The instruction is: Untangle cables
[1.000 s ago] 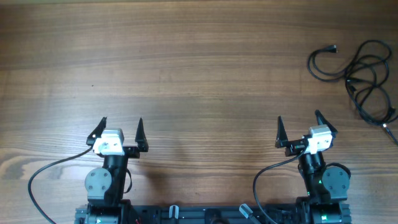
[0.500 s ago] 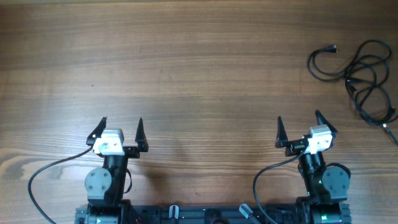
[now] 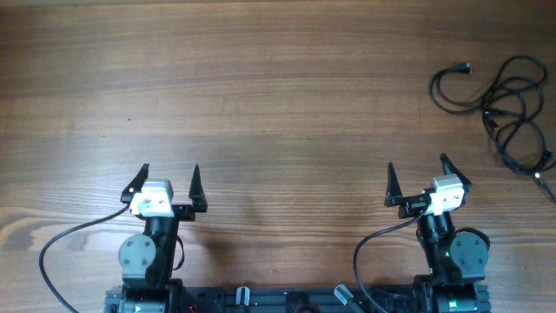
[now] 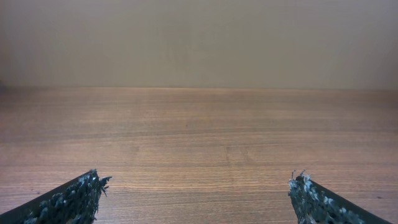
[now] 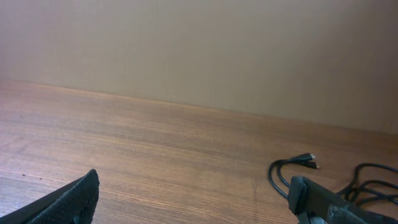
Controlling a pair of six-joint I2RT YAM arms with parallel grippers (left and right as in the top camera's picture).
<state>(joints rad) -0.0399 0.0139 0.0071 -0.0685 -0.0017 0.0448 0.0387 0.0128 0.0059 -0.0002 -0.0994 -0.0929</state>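
The cables (image 3: 508, 109) are thin black cords lying loosely looped and tangled on the wooden table at the far right, with a plug end (image 3: 465, 67) pointing left. They also show in the right wrist view (image 5: 292, 168), partly hidden behind my right finger. My right gripper (image 3: 421, 178) is open and empty near the front edge, well short of the cables. My left gripper (image 3: 167, 181) is open and empty at the front left, far from them. In the left wrist view only bare wood lies between the fingertips (image 4: 81, 196).
The wooden table (image 3: 278, 104) spreads out ahead of both arms. Thicker black wires (image 3: 65, 239) run from the arm bases at the front edge. A plain wall stands beyond the table's far edge (image 4: 199, 88).
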